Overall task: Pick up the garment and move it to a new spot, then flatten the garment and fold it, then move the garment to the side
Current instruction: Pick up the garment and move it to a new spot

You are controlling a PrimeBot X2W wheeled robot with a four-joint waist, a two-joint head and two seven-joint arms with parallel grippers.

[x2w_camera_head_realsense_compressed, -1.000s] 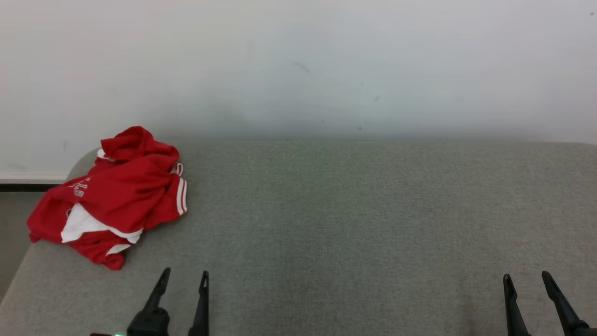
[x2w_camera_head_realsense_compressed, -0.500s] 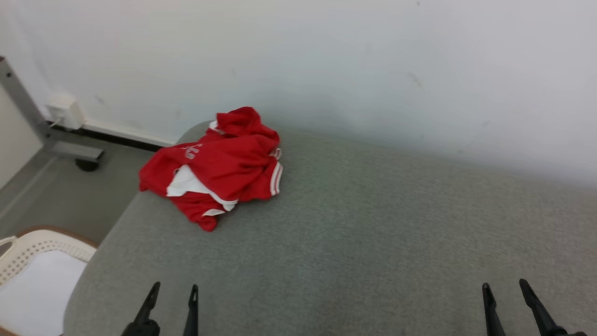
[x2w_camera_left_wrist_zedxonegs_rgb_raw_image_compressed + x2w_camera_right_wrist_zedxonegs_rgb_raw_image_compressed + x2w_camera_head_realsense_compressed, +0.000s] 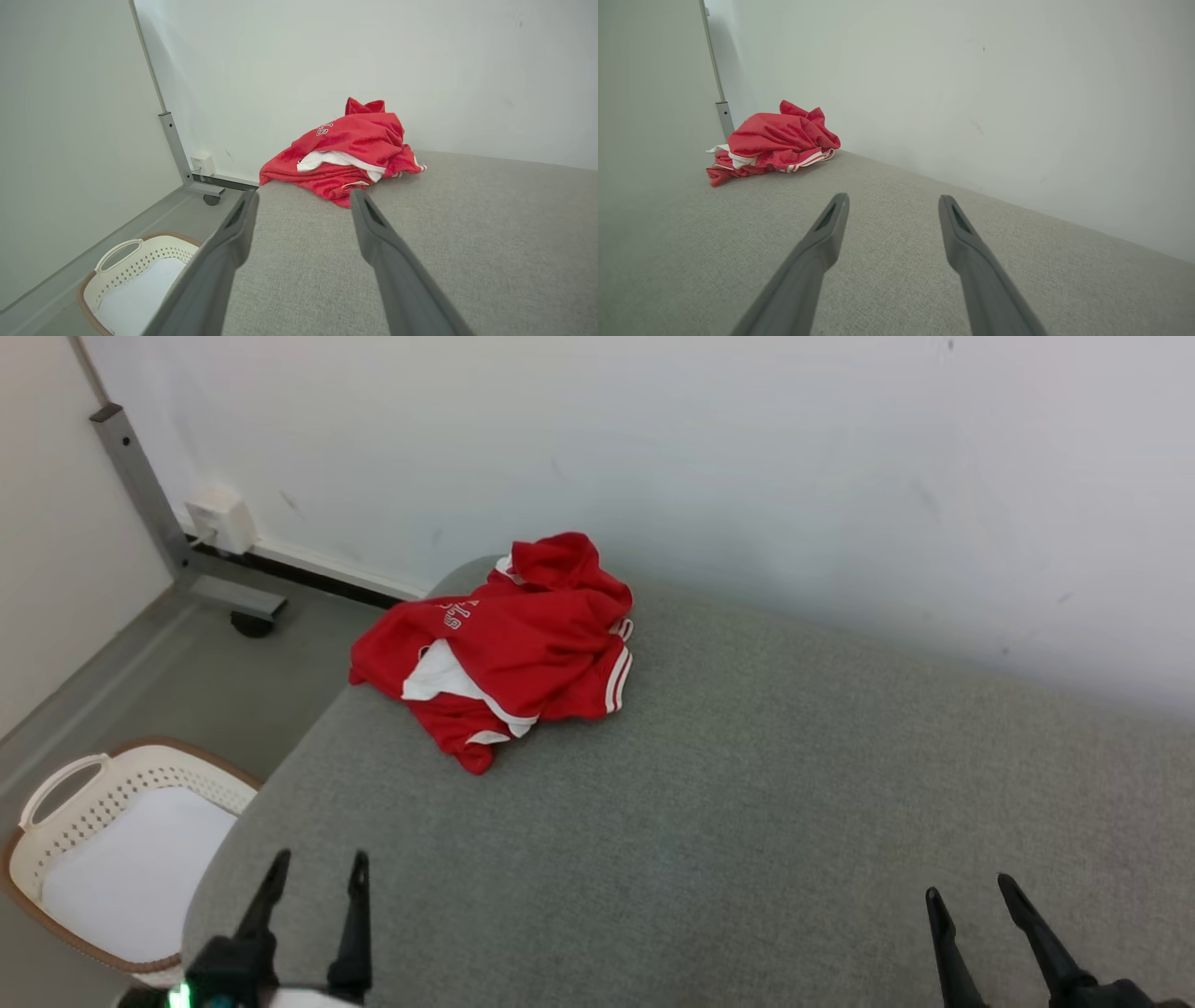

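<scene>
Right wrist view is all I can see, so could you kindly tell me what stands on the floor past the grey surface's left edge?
Observer: A white laundry basket with a brown rim stands there, beside the near left corner.
Operator: Thank you. Is the left pincer close to the garment?
Observer: No. The left pincer is open above the near edge of the grey surface, well short of the red garment.
Operator: Does the garment carry any marking?
Observer: Yes, white lettering shows on its upper fold, too creased to read.
</scene>
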